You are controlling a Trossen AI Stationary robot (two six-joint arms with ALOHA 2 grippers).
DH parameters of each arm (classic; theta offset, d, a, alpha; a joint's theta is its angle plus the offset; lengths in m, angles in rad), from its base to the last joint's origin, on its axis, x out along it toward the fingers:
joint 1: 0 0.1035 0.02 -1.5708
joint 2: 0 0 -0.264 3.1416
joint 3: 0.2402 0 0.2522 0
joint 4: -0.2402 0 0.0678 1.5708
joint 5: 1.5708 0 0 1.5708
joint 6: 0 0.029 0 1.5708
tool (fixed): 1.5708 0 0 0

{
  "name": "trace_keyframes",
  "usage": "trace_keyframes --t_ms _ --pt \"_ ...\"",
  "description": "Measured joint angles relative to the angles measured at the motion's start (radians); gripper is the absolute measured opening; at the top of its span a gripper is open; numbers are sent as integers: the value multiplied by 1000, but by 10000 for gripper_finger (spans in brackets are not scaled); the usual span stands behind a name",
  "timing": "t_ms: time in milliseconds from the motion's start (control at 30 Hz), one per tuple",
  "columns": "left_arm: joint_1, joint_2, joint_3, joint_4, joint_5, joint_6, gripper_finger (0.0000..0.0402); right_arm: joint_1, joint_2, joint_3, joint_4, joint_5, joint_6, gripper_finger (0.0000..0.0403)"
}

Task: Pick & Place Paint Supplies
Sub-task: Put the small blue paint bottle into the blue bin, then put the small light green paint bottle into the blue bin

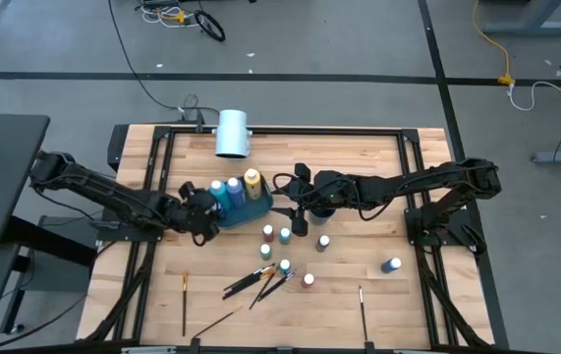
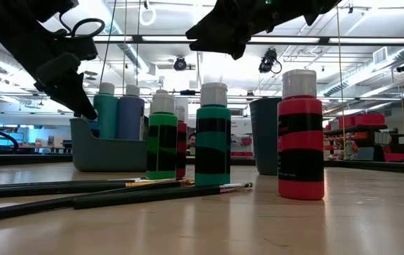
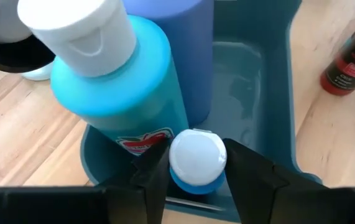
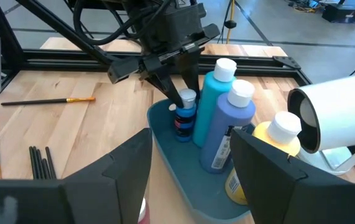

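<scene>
left wrist view: blue tray [image 3: 276, 93] holds bottles (apparently four).

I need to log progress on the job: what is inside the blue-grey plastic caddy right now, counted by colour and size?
In the blue-grey plastic caddy:
Tall teal paint bottle with white cap: 1
Tall blue paint bottle with white cap: 1
Tall yellow paint bottle with white cap: 1
Small blue paint bottle with white cap: 1
Total: 4
</scene>
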Motion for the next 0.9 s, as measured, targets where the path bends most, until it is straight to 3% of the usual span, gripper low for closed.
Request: trace_keyframes --t_ms 400,633,900 --pt "26 0 0 0 15 13 215 0 0 0 0 0 0 222" --pt "26 0 2 7 36 26 201 0 0 0 0 0 0 222" --pt "26 0 100 13 83 84 187 0 0 0 0 -2 0 222"
